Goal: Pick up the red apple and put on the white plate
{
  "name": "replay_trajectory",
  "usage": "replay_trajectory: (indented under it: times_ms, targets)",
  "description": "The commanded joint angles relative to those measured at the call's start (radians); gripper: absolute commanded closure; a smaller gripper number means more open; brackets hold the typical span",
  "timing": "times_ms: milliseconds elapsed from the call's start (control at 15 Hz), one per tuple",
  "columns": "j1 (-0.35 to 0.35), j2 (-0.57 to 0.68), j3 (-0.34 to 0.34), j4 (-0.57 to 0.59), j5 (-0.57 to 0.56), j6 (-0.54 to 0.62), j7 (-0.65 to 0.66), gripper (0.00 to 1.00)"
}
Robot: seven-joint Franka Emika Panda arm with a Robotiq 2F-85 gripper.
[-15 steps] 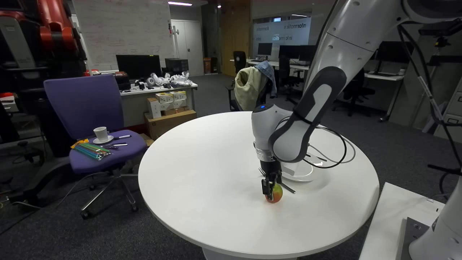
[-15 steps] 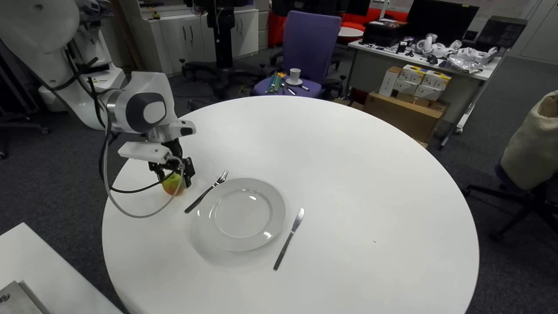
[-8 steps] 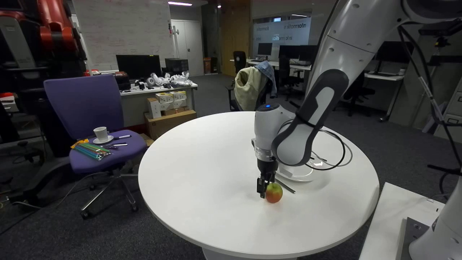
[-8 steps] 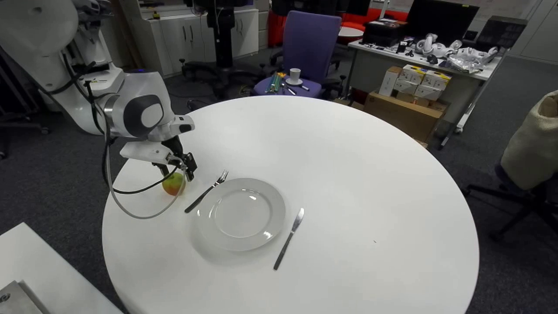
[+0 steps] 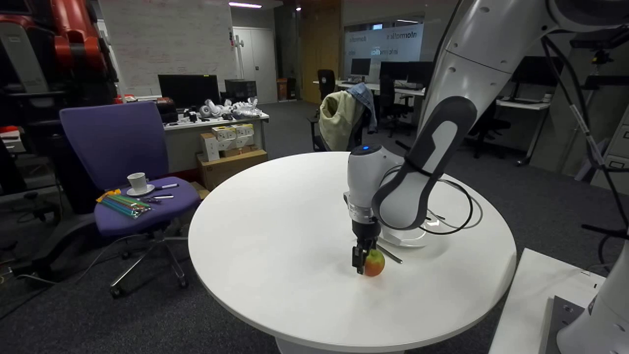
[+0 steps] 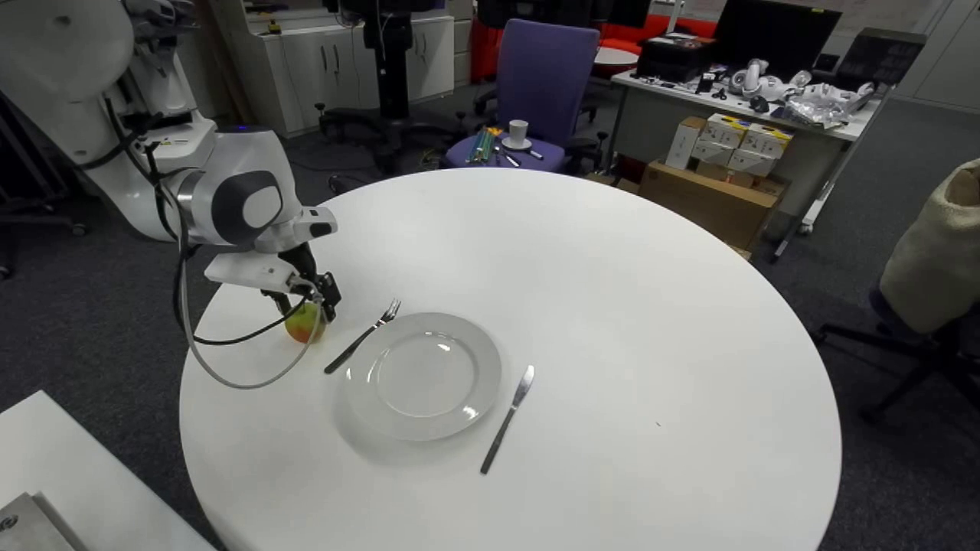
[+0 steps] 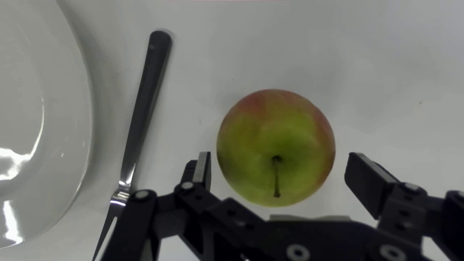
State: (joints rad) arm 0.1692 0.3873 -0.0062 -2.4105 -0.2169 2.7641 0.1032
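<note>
In the wrist view the gripper (image 7: 278,163) stood spread, a gap on each side of the red apple (image 7: 275,145), which sat on the tabletop (image 7: 391,65) just right of centre, with the fork (image 7: 138,130), then the white plate (image 7: 67,119), toward the left edge.

white table (image 6: 651,306): plate (image 6: 425,375), fork (image 7: 136,145), knife (image 6: 507,419), apple (image 7: 275,145)
</note>
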Motion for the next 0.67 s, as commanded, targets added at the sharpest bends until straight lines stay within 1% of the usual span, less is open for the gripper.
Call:
replay_trajectory:
  times_ms: [0, 600]
  targets:
    - [0.01, -0.017, -0.01, -0.019, -0.005, -0.004, 0.009, 0.0]
    - [0.002, -0.015, -0.004, -0.019, 0.005, -0.03, 0.002, 0.0]
